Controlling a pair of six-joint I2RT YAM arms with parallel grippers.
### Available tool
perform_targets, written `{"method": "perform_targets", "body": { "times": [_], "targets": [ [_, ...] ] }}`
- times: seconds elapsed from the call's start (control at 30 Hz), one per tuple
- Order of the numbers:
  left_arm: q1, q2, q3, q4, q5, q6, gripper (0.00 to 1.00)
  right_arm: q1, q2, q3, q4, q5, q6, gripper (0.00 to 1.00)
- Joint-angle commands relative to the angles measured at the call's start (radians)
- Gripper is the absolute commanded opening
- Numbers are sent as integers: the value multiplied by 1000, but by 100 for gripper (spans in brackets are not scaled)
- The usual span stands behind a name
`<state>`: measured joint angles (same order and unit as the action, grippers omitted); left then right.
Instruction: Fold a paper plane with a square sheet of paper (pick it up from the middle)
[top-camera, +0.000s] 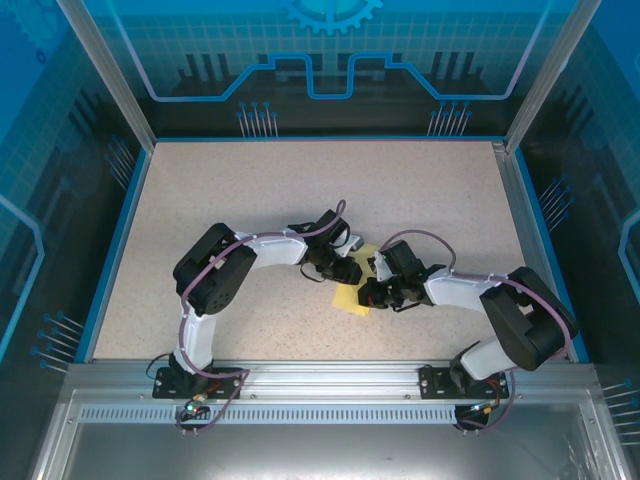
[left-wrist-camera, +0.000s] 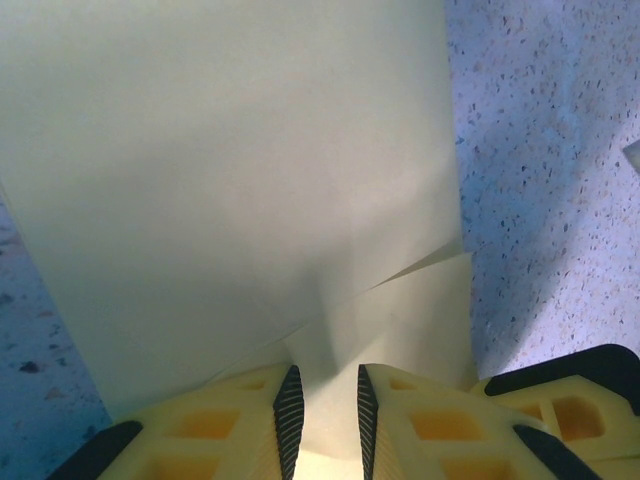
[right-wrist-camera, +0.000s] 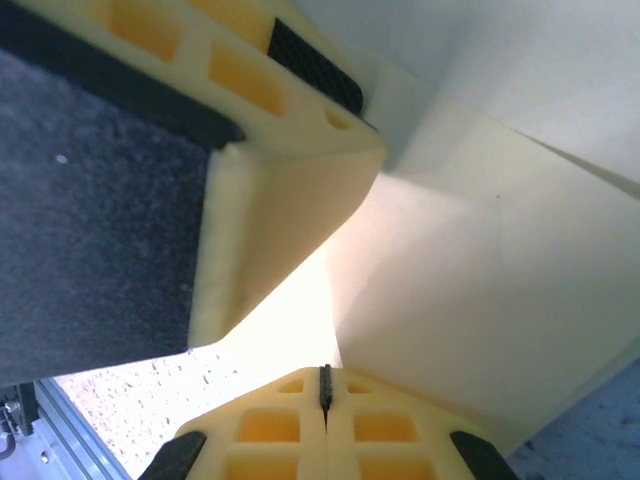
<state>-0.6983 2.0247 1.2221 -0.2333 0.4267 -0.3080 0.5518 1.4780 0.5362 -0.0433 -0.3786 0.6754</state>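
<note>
The pale yellow square sheet of paper (top-camera: 350, 298) lies creased at the table's middle, between both arms. My left gripper (top-camera: 345, 272) stands over its far side. In the left wrist view its black pads (left-wrist-camera: 289, 415) are a narrow gap apart, and the paper (left-wrist-camera: 250, 150), with a diagonal fold, shows through that gap. My right gripper (top-camera: 372, 293) comes in from the right. In the right wrist view it (right-wrist-camera: 324, 385) is shut, and a raised flap of the paper (right-wrist-camera: 480, 250) runs down into its pad seam. One of the left gripper's fingers (right-wrist-camera: 290, 170) leans over the sheet at upper left.
The speckled tabletop (top-camera: 300, 190) is bounded by a blue rim and see-through walls. An aluminium rail (top-camera: 320, 375) with both arm bases runs along the near edge. The two wrists are almost touching above the paper.
</note>
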Motion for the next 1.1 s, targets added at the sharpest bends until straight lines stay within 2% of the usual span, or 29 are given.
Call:
{"method": "perform_targets", "body": {
  "times": [0.0,0.63,1.07],
  "targets": [
    [0,102,-36,-73,-80,35,27,15,8,-23,-39,21,-23,4],
    [1,108,-7,-107,-67,57,28,38,-65,-101,-76,14,-12,4],
    [2,111,24,-148,-8,82,30,51,-135,-160,-106,23,10,4]
  ]
}}
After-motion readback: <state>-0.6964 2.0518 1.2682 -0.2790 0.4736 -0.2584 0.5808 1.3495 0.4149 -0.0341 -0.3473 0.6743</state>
